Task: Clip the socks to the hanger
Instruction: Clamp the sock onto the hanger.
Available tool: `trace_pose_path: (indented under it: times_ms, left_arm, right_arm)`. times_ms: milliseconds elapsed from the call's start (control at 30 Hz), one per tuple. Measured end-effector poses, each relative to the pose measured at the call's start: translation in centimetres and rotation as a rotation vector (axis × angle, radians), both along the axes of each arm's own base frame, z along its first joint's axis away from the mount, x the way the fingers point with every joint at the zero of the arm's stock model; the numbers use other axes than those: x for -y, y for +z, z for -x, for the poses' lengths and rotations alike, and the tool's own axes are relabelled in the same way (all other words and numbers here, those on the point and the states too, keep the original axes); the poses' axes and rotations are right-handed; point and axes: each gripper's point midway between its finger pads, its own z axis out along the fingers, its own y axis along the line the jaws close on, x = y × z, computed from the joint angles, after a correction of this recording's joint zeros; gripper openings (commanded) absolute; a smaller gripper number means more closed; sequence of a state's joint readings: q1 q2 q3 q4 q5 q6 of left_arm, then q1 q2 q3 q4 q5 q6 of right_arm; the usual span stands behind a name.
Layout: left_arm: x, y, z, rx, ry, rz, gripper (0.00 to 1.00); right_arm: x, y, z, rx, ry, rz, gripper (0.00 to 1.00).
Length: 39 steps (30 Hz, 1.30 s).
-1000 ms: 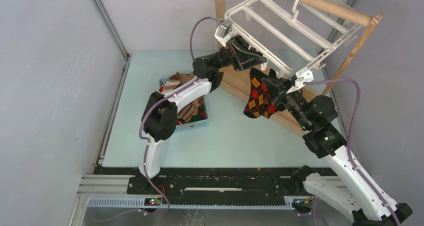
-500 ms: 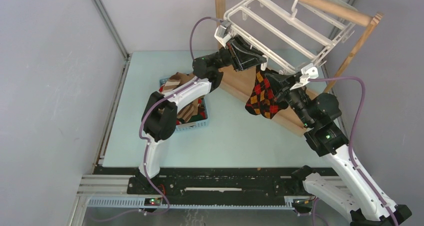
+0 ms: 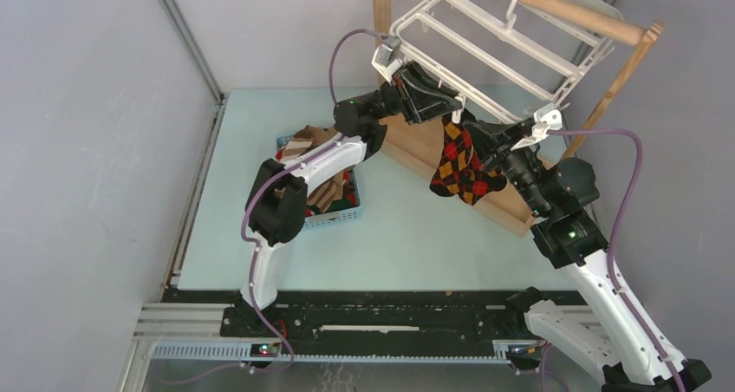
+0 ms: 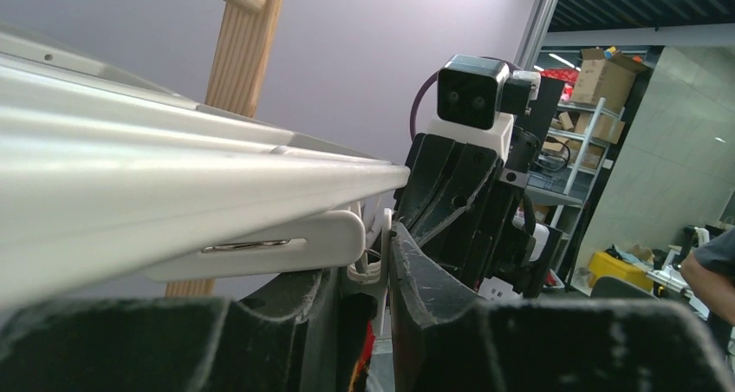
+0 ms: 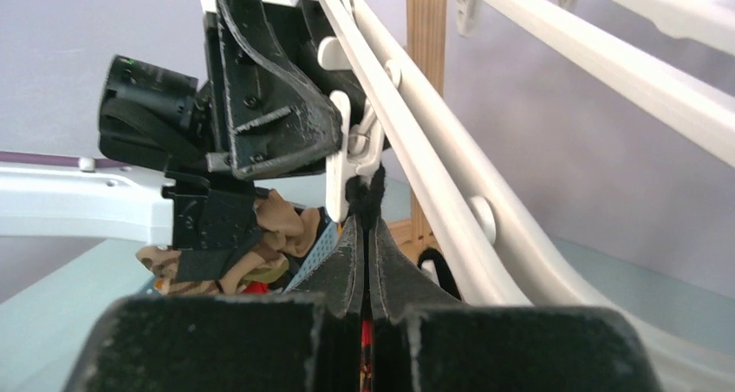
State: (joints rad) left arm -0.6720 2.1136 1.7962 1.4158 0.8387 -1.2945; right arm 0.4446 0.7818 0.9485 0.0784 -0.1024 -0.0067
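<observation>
Since right arm had risen over last second, argyle sock (image 3: pixel 459 165) hung higher and closer under frame, clear of table (image 3: pixel 407 236). Spare socks (image 3: pixel 322 188) lay in blue basket (image 3: pixel 334 218), left of it. Right end effector (image 5: pixel 365 236) clamped on sock's black cuff, with cuff tip at clip (image 5: pixel 351 162) mouth. Beyond, left end effector (image 4: pixel 378 266) closed on clip levers, apparently pinching it open. Clip sat on near rail of hanger (image 5: pixel 429 192), hung tilted from wooden stand (image 3: pixel 563 10). Judgement: insertion near complete, clip release due next.
</observation>
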Motion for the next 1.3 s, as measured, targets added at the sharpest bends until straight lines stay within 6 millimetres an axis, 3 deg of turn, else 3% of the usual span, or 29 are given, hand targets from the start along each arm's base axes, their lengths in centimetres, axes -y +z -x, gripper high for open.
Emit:
trace_pose_path:
  times_ms: [233,567,800,867,933,1033,1167,1300]
  left_arm:
    - [-0.1,0.0,0.1,0.007,0.0,0.004,0.05]
    - [-0.2,-0.2,-0.3,-0.005,0.011,0.005,0.56]
    - [-0.5,-1.3,-1.0,-0.051,0.041,-0.008,0.78]
    - [-0.8,-1.5,-1.1,-0.064,0.054,-0.008,0.83]
    - [-1.1,-1.7,-1.1,-0.075,0.072,-0.009,0.91]
    - [-1.9,-2.4,-1.2,-0.107,0.106,-0.018,0.96]
    - [-3.3,-3.9,-1.2,-0.14,0.159,-0.044,1.0]
    - [-4.4,-6.2,-0.9,-0.175,0.198,-0.087,1.0]
  right_arm:
    - [-0.7,0.9,0.7,0.01,0.06,-0.031,0.0]
    - [-0.6,0.8,0.6,0.005,0.055,-0.031,0.0]
    - [-0.5,0.4,0.5,-0.007,0.05,-0.025,0.01]
    - [-0.5,0.4,0.5,-0.008,0.051,-0.024,0.11]
    - [-0.5,0.3,0.6,-0.01,0.057,-0.019,0.25]
    - [-0.7,-0.1,0.9,-0.021,0.079,-0.001,0.47]
    - [-1.0,-1.3,1.6,-0.05,0.118,0.042,0.65]
    - [-0.9,-2.7,2.8,-0.073,0.162,0.114,0.74]
